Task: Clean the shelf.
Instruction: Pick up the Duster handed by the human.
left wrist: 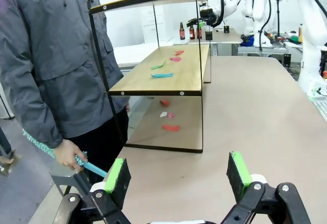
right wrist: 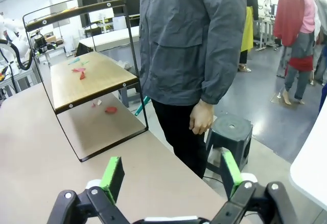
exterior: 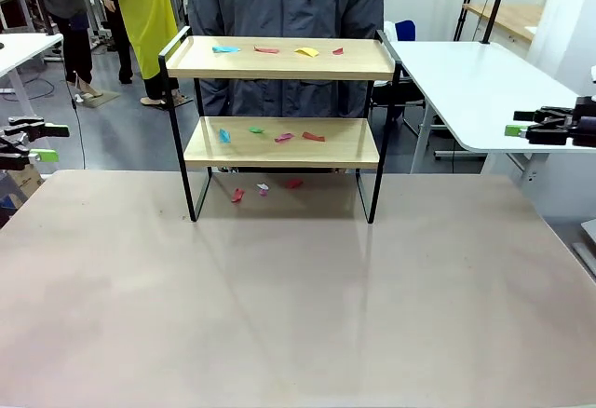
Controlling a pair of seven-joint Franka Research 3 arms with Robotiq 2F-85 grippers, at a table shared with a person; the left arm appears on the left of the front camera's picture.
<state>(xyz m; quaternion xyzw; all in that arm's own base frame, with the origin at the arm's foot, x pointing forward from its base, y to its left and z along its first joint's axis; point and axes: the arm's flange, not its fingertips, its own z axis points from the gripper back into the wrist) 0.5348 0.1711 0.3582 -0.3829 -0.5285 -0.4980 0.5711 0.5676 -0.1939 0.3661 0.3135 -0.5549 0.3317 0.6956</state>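
Note:
The shelf, two light wooden boards in a thin black frame, stands at the table's far middle. Small coloured paper scraps lie on its top board, more scraps on the lower board, and a few on the table beneath it. My left gripper hovers open at the far left edge, well away from the shelf. My right gripper hovers open at the far right. The left gripper and right gripper hold nothing. A person's hand holds a teal duster beside the shelf.
A person in a grey jacket stands right behind the shelf. A white table stands at the back right, and a black stool sits by the person's legs. The beige table stretches wide in front of the shelf.

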